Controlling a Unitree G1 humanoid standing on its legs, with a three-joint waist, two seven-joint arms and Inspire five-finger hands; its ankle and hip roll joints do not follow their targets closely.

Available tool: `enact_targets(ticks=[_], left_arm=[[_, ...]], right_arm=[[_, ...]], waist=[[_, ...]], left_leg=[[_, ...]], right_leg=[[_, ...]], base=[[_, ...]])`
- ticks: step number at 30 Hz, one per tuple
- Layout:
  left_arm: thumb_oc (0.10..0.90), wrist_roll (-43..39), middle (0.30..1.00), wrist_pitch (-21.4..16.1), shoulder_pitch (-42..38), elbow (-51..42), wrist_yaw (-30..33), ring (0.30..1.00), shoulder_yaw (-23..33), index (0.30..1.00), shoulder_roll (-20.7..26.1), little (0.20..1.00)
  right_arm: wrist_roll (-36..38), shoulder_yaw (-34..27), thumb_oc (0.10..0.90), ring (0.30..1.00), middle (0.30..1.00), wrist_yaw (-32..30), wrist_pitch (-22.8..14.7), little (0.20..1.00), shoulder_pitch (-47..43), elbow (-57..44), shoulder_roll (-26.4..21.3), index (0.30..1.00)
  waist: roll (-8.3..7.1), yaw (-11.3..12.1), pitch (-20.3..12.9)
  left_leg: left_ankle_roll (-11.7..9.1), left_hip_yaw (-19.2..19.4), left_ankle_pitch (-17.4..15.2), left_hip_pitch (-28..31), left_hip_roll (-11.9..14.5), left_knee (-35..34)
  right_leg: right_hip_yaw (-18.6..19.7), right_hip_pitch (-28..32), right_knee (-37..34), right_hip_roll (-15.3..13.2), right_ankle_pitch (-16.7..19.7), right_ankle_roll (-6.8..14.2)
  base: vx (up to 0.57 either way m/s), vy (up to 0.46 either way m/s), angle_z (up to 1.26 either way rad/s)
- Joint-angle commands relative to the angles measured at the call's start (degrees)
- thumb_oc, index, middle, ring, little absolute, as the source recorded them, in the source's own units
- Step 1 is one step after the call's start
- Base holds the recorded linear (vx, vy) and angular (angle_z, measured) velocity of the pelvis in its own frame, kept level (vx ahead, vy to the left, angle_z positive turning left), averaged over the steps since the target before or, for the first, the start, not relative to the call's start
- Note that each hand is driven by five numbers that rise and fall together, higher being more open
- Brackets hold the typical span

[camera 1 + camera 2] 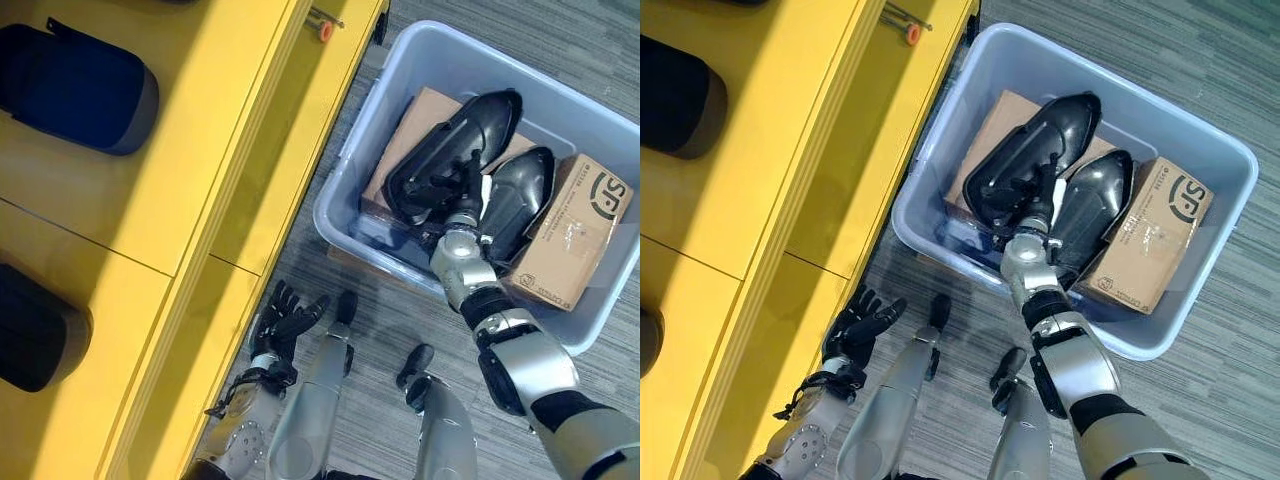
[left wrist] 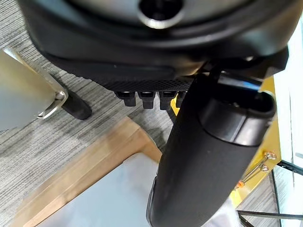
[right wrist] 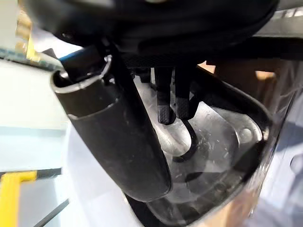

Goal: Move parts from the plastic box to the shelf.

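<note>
Right hand (image 1: 1040,205) inside the plastic box (image 1: 940,170), fingers extended into a black part (image 1: 1025,160). Left hand (image 1: 862,325) beside the box, near the yellow shelf (image 1: 790,150), fingers spread wide, holding nothing.

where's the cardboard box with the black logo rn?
In the head views, the cardboard box lies inside the plastic box, at its right end, beside the two black parts that the right hand reaches into.

Grey carpet (image 1: 560,40) with a fine striped weave covers the floor. A long yellow shelf unit (image 1: 200,190) runs along the left, its top split by thin seams and lit by a bright diagonal band of light. Dark padded objects (image 1: 75,85) rest on the yellow surface.
</note>
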Motion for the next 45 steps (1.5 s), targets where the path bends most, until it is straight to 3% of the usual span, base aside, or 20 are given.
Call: enact_targets(ticks=[1, 3, 11, 19, 23, 26, 30, 32, 34, 44, 45], left_arm=[[0.900, -0.21, 1.000, -3.66, 2.03, -5.42, -1.11, 1.000, 1.29, 1.000, 0.51, 1.000], [0.900, -0.14, 1.000, -3.73, 2.19, -5.72, -1.30, 1.000, 1.57, 1.000, 0.80, 1.000], [0.900, -0.09, 1.000, -4.07, 1.97, -5.92, -1.52, 1.000, 2.17, 1.000, 0.87, 1.000], [0.900, -0.39, 1.000, -4.98, 1.57, -5.81, -1.17, 1.000, 3.74, 1.000, 0.03, 1.000], [0.900, -0.49, 1.000, -5.24, 1.63, -5.42, -1.08, 1.000, 4.76, 1.000, -0.36, 1.000], [0.900, -0.72, 1.000, -5.37, 1.95, -5.47, -1.18, 1.000, 5.72, 1.000, -0.58, 1.000], [0.900, -0.95, 1.000, -5.35, 1.92, -5.51, -1.41, 1.000, 5.73, 1.000, -0.30, 1.000], [0.900, -1.24, 1.000, -4.81, 2.02, -5.41, -1.56, 1.000, 5.38, 1.000, 0.48, 1.000], [0.900, -1.31, 1.000, -4.54, 1.80, -5.03, -1.93, 1.000, 4.90, 1.000, 0.80, 1.000], [0.900, -1.06, 1.000, -3.22, 0.55, -3.99, -2.33, 1.000, 2.68, 1.000, 1.74, 1.000], [0.900, -0.81, 1.000, -2.54, 0.33, -3.45, -2.60, 1.000, 1.84, 1.000, 1.80, 1.000]], right_arm=[[2.03, -2.96, 0.900, 1.000, 1.000, -2.74, 1.14, 1.000, 3.21, 4.96, -10.96, 1.000], [0.82, -1.85, 0.900, 1.000, 1.000, -2.31, 1.96, 1.000, 1.12, 6.30, -14.49, 1.000], [-4.27, 3.15, 0.900, 1.000, 1.000, -1.81, 2.77, 1.000, -3.59, 6.21, -20.57, 1.000], [-8.54, 6.94, 0.900, 1.000, 1.000, -2.16, 2.99, 1.000, -6.14, 0.10, -20.56, 1.000], [-10.19, 7.98, 0.900, 1.000, 1.000, -1.90, 3.06, 1.000, -5.73, -4.72, -19.03, 1.000], [-11.31, 9.15, 0.900, 1.000, 1.000, 0.17, 3.67, 1.000, -4.91, -10.38, -14.37, 1.000], [-10.89, 9.85, 0.900, 1.000, 1.000, 1.13, 3.58, 1.000, -6.18, -9.99, -10.90, 1.000], [-6.83, 9.04, 0.900, 1.000, 1.000, 2.63, 2.95, 1.000, -7.95, -7.87, -5.04, 1.000], [-4.99, 9.06, 0.900, 1.000, 1.000, 3.50, 2.94, 1.000, -9.30, -5.31, -2.58, 1.000], [2.36, 5.62, 0.900, 1.000, 1.000, 6.21, 3.12, 1.000, -11.64, 3.69, 0.26, 1.000], [2.85, 5.27, 0.900, 1.000, 1.000, 6.85, 3.65, 1.000, -11.75, 5.64, -0.13, 1.000]], waist=[[1.28, -0.14, -0.24], [1.15, -0.14, -0.24], [0.60, -0.22, -0.24], [-0.40, -1.05, -0.24], [-1.09, -1.52, -0.24], [-1.80, -1.96, -0.24], [-1.76, -1.73, -0.24], [-1.26, -1.09, -0.24], [-1.02, -0.66, -0.24], [0.80, 1.57, -0.24], [1.65, 2.53, -0.24]], left_leg=[[-0.63, -0.91, -7.84, -0.07, 3.52, 2.46], [-0.69, -0.93, -7.73, 0.02, 3.53, 2.35], [-0.78, -1.01, -7.35, 0.28, 3.46, 1.85], [-0.85, -0.69, -7.11, 0.04, 3.69, 1.94], [-0.90, -0.47, -7.04, -0.04, 3.95, 1.84], [-0.87, -0.38, -7.05, -0.22, 4.16, 1.75], [-0.88, -0.45, -7.10, -0.36, 4.09, 1.90], [-0.83, -0.52, -7.08, -0.28, 3.89, 2.05], [-0.82, -0.70, -7.02, -0.25, 3.71, 2.00], [-0.66, -1.59, -7.17, -0.85, 2.68, 2.65], [-0.78, -2.00, -8.83, 0.15, 2.44, 3.12]], right_leg=[[1.66, 1.66, -7.21, -2.87, 5.83, 2.42], [1.56, 1.84, -7.37, -2.84, 5.94, 2.52], [1.64, 1.91, -7.55, -2.59, 6.13, 2.44], [2.22, 1.29, -7.36, -2.27, 6.19, 2.22], [2.54, 0.91, -7.29, -2.12, 6.18, 2.11], [2.85, 0.44, -7.22, -1.94, 6.27, 1.92], [2.87, 0.50, -7.21, -1.91, 6.25, 1.85], [2.78, 0.89, -7.17, -1.99, 6.14, 1.79], [2.72, 1.07, -7.14, -2.01, 6.04, 1.72], [1.51, 1.87, -6.83, -2.33, 5.65, 1.85], [1.51, 3.07, -6.48, -2.38, 4.45, 2.31]], base=[[0.00, 0.000, 0.00], [0.00, 0.000, 0.00], [0.00, -0.003, -0.04], [0.00, 0.002, -0.01], [0.00, 0.003, -0.04], [-0.01, -0.001, -0.07], [0.00, -0.005, -0.09], [0.00, 0.001, -0.02], [0.00, 0.000, 0.00], [0.02, -0.012, 0.06], [0.10, -0.032, 0.09]])
